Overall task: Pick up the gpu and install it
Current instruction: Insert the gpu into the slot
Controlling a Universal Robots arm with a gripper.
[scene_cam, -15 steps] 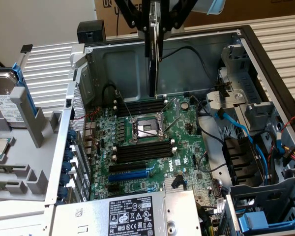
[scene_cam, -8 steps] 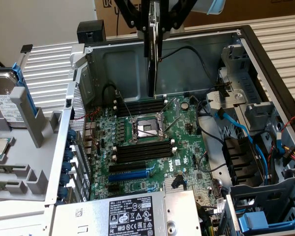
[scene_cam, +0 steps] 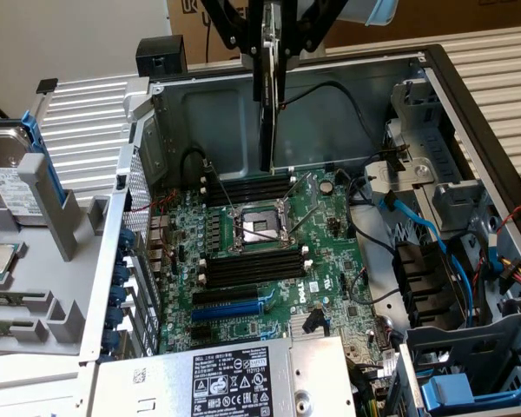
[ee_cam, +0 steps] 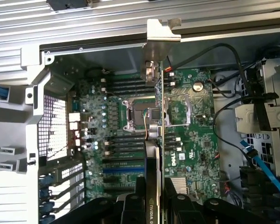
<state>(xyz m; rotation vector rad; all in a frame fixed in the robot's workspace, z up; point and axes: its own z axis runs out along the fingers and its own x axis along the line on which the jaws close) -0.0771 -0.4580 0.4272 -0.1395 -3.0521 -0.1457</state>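
Clearly the claw is clamped on the graphics card, holding it upright on edge in the air above the green motherboard inside the open computer case.

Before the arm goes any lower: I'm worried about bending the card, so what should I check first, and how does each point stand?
1. Card gripped between the fingers: ok.
2. Card hanging clear above the motherboard: ok.
3. Blue slot free of other cards: ok.
4. Card lined up over the blue slot: cannot tell.
5. Card's long side level with the slot: not ok; it hangs on end, bracket pointing down.
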